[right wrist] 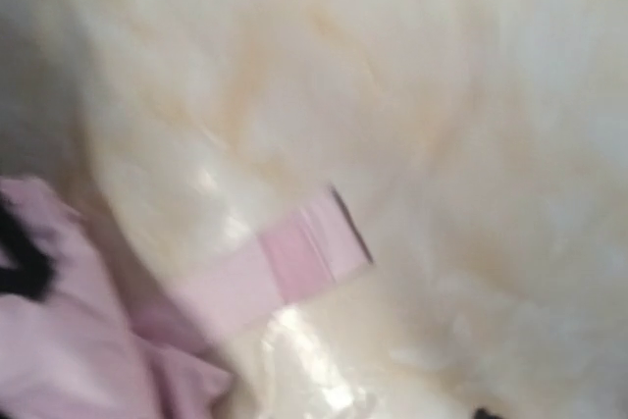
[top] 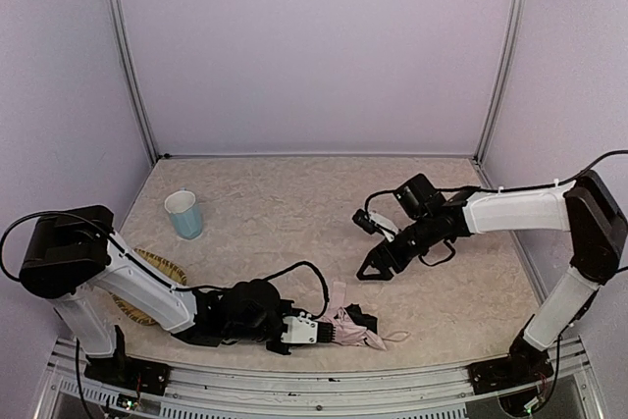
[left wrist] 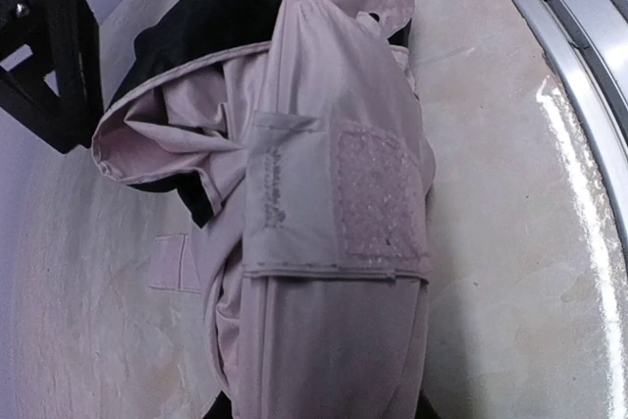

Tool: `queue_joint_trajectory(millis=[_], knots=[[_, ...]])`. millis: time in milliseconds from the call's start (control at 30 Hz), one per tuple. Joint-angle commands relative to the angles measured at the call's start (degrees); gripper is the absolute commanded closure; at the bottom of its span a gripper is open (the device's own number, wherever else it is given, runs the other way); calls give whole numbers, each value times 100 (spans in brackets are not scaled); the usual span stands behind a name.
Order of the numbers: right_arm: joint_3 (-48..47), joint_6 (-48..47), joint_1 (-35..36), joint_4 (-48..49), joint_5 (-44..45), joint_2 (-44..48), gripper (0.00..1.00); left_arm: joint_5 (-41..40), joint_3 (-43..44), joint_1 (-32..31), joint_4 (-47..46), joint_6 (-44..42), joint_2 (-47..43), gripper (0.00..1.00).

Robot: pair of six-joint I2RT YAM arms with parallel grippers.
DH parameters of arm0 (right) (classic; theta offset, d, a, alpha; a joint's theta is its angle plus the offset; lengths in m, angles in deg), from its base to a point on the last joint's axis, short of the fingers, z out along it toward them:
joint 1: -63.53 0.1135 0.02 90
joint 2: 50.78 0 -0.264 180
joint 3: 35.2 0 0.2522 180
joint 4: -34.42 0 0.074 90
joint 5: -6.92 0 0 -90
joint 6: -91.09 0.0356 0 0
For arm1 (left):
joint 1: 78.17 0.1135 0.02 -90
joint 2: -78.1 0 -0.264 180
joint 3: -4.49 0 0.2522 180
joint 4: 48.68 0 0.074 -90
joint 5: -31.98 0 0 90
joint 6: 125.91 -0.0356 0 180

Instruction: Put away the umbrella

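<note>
The umbrella (top: 353, 326) lies collapsed near the table's front edge, with pale pink fabric and black underside bunched together. My left gripper (top: 306, 331) is shut on its near end. In the left wrist view the umbrella (left wrist: 324, 321) fills the frame between the jaws, and its closing strap with a velcro patch (left wrist: 381, 201) lies across the top. My right gripper (top: 378, 264) is open and empty, above the table just behind the umbrella. The blurred right wrist view shows a pink strap tab (right wrist: 294, 264) on the table and pink fabric (right wrist: 69, 340) at lower left. The handle is hidden.
A pale blue cup (top: 183, 214) stands at the left middle of the table. A woven basket (top: 149, 277) lies under my left arm. A metal rail (top: 324, 380) runs along the near edge, close to the umbrella. Walls enclose the back and sides.
</note>
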Motion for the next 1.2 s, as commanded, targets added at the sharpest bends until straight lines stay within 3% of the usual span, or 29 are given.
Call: queue_joint_trajectory(millis=[0, 167, 400, 433, 567, 600, 800, 1167], knots=[[-240, 386, 8, -235, -211, -719, 38, -147, -67, -61, 854, -189, 270, 100], [-342, 583, 101, -104, -878, -1527, 50, -149, -59, -66, 858, -189, 268, 100], [-468, 605, 682, -4, -1822, -2144, 55, -148, -54, -69, 867, -174, 281, 100], [-475, 611, 707, 7, -1876, -2185, 60, -146, -58, -64, 865, -166, 287, 100], [-469, 773, 691, 378, -2091, -2069, 96, -148, -58, -68, 897, -162, 260, 100], [-489, 840, 667, 501, -2106, -1994, 100, -135, -52, -70, 931, -158, 248, 100], [-555, 1204, 402, 1264, -1761, -1418, 100, 164, 71, -97, 1350, -113, 74, 100], [-514, 1088, 263, 1612, -1185, -598, 100, 734, 190, -68, 1720, -29, -2, 100]])
